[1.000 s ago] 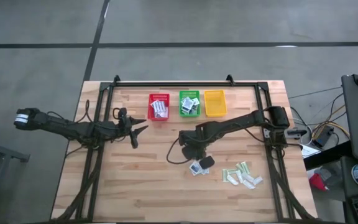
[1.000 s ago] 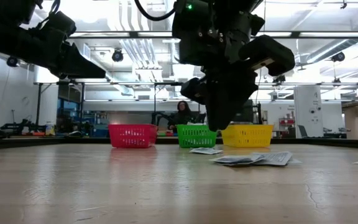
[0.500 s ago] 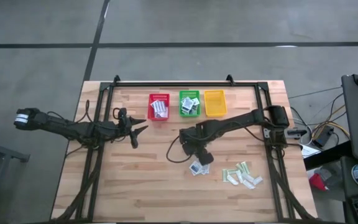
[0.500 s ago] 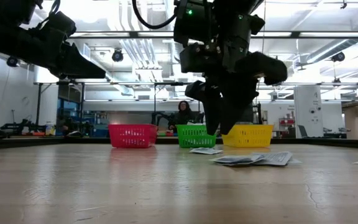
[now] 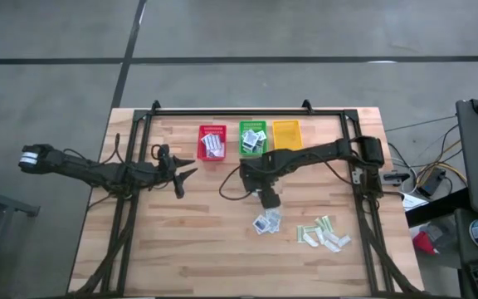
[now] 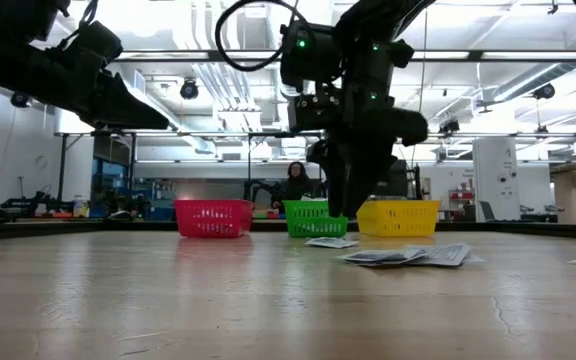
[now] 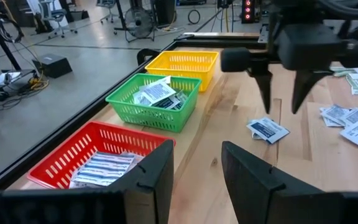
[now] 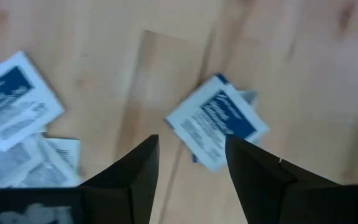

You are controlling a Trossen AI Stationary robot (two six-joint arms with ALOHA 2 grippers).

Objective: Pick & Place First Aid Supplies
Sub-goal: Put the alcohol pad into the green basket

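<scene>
My right gripper [image 5: 269, 198] is open and empty, pointing down just above one small square white-blue packet [image 8: 216, 121] that lies flat on the table; the packet also shows in the left wrist view [image 7: 267, 129]. More square white-blue packets [image 5: 265, 222] lie just nearer. Pale green-beige strips [image 5: 322, 234] lie at the near right. The red basket [image 5: 212, 142] holds oblong striped packets and the green basket [image 5: 253, 139] holds square packets. My left gripper [image 5: 182, 174] waits open at the left, above the table.
The red, green and yellow [image 5: 286, 137] baskets stand in a row at the table's far edge, inside a black frame [image 5: 231, 112]. Bare wood lies at the near left. A cable loops [image 5: 232, 187] from the right arm. A person shows far behind the table [image 6: 295, 185].
My right gripper has moved from over the heap of square packets toward the table's far edge, toward the baskets, and has turned about its own axis. The packets lie where they were.
</scene>
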